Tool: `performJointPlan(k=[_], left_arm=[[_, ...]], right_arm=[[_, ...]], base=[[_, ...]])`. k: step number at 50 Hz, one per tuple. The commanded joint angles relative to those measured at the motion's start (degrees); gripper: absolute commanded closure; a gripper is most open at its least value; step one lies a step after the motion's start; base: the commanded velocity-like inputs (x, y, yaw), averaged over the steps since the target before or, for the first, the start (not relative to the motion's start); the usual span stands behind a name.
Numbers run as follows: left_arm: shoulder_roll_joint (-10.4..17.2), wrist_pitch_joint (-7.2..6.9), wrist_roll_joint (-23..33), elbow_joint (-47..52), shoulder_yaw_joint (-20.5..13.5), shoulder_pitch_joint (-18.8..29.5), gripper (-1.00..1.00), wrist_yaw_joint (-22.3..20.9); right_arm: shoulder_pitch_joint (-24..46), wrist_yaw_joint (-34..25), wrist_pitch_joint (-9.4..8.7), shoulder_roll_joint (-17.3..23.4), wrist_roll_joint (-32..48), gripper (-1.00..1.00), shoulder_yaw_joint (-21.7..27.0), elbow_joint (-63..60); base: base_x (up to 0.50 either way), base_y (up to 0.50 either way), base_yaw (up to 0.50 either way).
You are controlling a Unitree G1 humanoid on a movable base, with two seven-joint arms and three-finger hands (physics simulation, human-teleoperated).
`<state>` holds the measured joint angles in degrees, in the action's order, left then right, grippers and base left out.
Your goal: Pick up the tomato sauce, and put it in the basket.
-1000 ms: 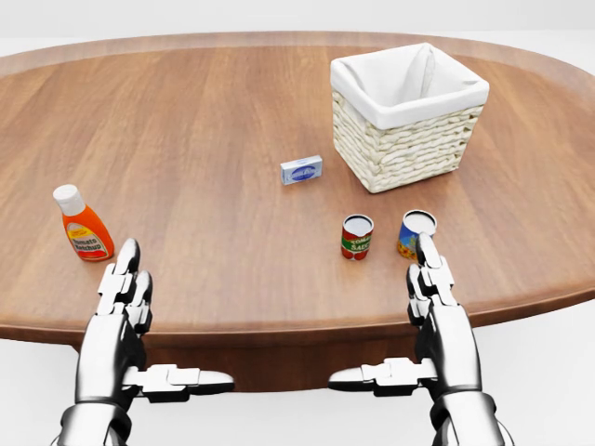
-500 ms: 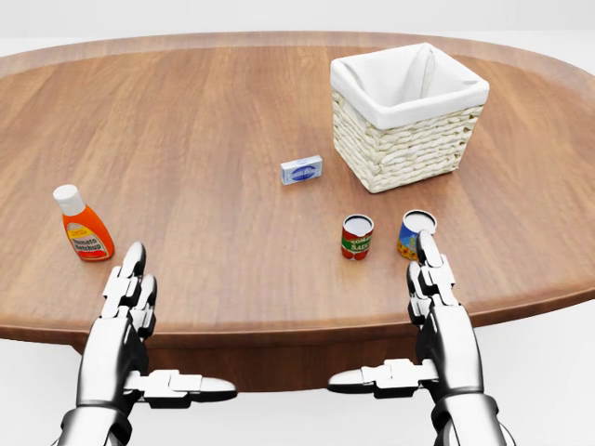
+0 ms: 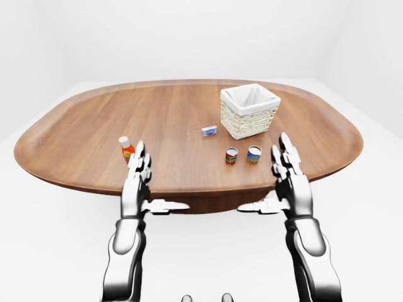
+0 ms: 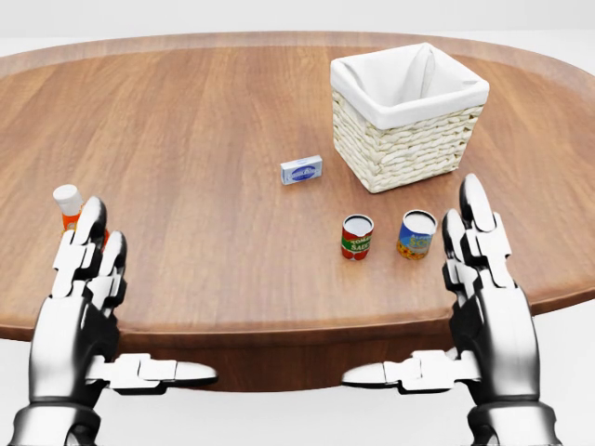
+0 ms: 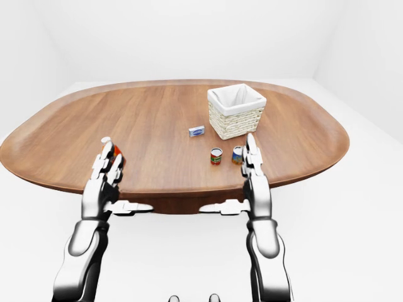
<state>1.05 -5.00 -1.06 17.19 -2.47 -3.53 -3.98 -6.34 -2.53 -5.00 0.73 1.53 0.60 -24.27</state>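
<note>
The tomato sauce [image 4: 356,236] is a small red can with a green label, upright on the wooden table [image 4: 204,121] near its lower edge in the head view. The wicker basket [image 4: 400,153] with a white liner stands above and to the right of it. My right hand [image 4: 474,316] is open at the table's edge, to the right of both cans and touching neither. At the lower left my left hand [image 4: 102,316] is open, its fingers [image 4: 85,249] in front of a ketchup bottle [image 4: 67,199] and hiding most of it.
A blue and yellow can [image 4: 416,232] stands just right of the tomato sauce. A small blue and white box [image 4: 301,170] lies left of the basket. The table's rim runs just beyond both hands, with white floor around the table.
Both hands moved outward and rose. The left hand went left and now covers the ketchup bottle. The right hand went right, uncovering the blue and yellow can. Nothing on the table moved.
</note>
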Motion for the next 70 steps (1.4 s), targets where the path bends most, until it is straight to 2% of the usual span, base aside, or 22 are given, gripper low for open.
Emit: performJointPlan(k=[1, 5, 6, 8, 9, 10, 11, 12, 13, 14, 15, 16, 18, 22, 25, 29, 38, 45, 57, 70], left_arm=[[0.26, 0.0, -3.1, 22.45, -3.7, -1.03, -1.0, 0.14], [0.76, 0.0, -5.13, 29.34, -7.54, 1.08, -1.0, 0.97], [1.43, 0.0, -7.08, 32.3, -10.49, 2.95, -1.0, 1.52], [2.48, 0.0, -10.89, 35.77, -14.42, 5.2, -1.0, 2.18], [3.02, 0.0, -11.82, 36.7, -15.37, 5.69, -1.0, 2.61], [3.5, 0.0, -13.24, 37.87, -16.8, 6.41, -1.0, 3.16], [3.96, 0.0, -14.55, 38.9, -17.98, 6.96, -1.0, 3.67], [4.31, 0.0, -15.79, 39.5, -18.97, 7.57, -1.0, 4.33], [4.66, 0.0, -16.72, 39.4, -19.42, 8.06, -1.0, 4.87], [4.88, 0.0, -16.77, 39.11, -19.21, 7.95, -1.0, 5.22], [4.85, 0.0, -16.6, 38.63, -18.88, 7.56, -1.0, 5.46], [4.84, 0.0, -16.58, 38.4, -18.62, 7.23, -1.0, 5.59], [4.88, 0.0, -16.94, 38.59, -18.72, 6.98, -1.0, 5.94], [5.5, 0.0, -18.67, 38.92, -19.9, 7.87, -1.0, 7.07], [5.45, 0.0, -18.51, 38.31, -19.0, 7.4, -1.0, 7.65], [5.46, 0.0, -18.34, 38.04, -18.64, 7.04, -1.0, 7.74], [5.47, 0.0, -18.24, 38.17, -18.22, 6.83, -1.0, 7.83], [5.02, 0.0, -17.19, 38.05, -16.95, 6.2, -1.0, 7.42], [4.6, 0.0, -16.24, 37.88, -16.47, 6.03, -1.0, 6.81], [4.13, 0.0, -14.64, 36.65, -15.65, 5.55, -1.0, 6.19]], right_arm=[[-4.61, -1.54, 0.0, 0.11, 4.04, -1.0, 1.31, -33.86], [-7.54, -3.23, 0.0, -0.8, 6.04, -1.0, 3.37, -35.7], [-9.8, -3.58, 0.0, -1.29, 3.6, -1.0, 6.07, -35.7], [-13.72, -0.83, 0.0, 2.09, -2.19, -1.0, 10.02, -35.69], [-15.74, 2.98, 0.0, 6.35, -6.42, -1.0, 11.17, -35.69], [-18.96, 8.45, 0.0, 12.56, -11.94, -1.0, 12.81, -35.68], [-23.12, 15.33, 0.0, 20.44, -18.62, -1.0, 14.67, -35.67], [-27.94, 22.13, 3.05, 28.5, -24.4, -1.0, 16.98, -35.67], [-33.98, 27.23, 9.25, 34.54, -28.79, -1.0, 20.63, -35.68], [-38.18, 30.22, 10.0, 38.14, -31.21, -1.0, 22.77, -35.7], [-44.1, 31.05, 10.0, 38.54, -33.79, -1.0, 27.37, -35.71], [-46.01, 31.54, 10.0, 39.15, -34.3, -1.0, 28.11, -35.72], [-51.75, 29.48, 10.0, 36.25, -36.34, -1.0, 32.69, -35.73], [-58.81, 24.19, 10.0, 29.87, -42.17, -1.0, 39.76, -35.73], [-61.15, 19.84, 10.0, 25.13, -46.59, -1.0, 43.9, -35.73], [-62.26, 15.18, 10.0, 21.01, -51.2, -1.0, 47.56, -35.73], [-61.68, 14.16, 10.0, 20.54, -51.22, -1.0, 47.74, -35.73], [-61.81, 15.0, 10.0, 21.97, -50.07, -1.0, 46.2, -35.73], [-65.12, 17.15, 10.0, 24.2, -48.56, -1.0, 44.2, -35.73], [-64.6, 19.03, 10.0, 25.58, -45.52, -1.0, 42.02, -35.73]], base=[[0.0, 0.0, 0.0], [0.0, 0.0, 0.0], [0.0, 0.0, 0.0], [0.0, 0.0, 0.0], [0.0, 0.0, 0.0], [0.0, 0.0, 0.0], [0.0, 0.0, 0.0], [0.0, 0.0, 0.0], [0.0, 0.0, 0.0], [0.0, 0.0, 0.0], [0.0, 0.0, 0.0], [0.0, 0.0, 0.0], [0.0, 0.0, 0.0], [0.0, 0.0, 0.0], [0.0, 0.0, 0.0], [0.0, 0.0, 0.0], [0.0, 0.0, 0.0], [0.0, -0.03, 0.0], [0.0, -0.31, 0.0], [0.0, -0.32, 0.0]])
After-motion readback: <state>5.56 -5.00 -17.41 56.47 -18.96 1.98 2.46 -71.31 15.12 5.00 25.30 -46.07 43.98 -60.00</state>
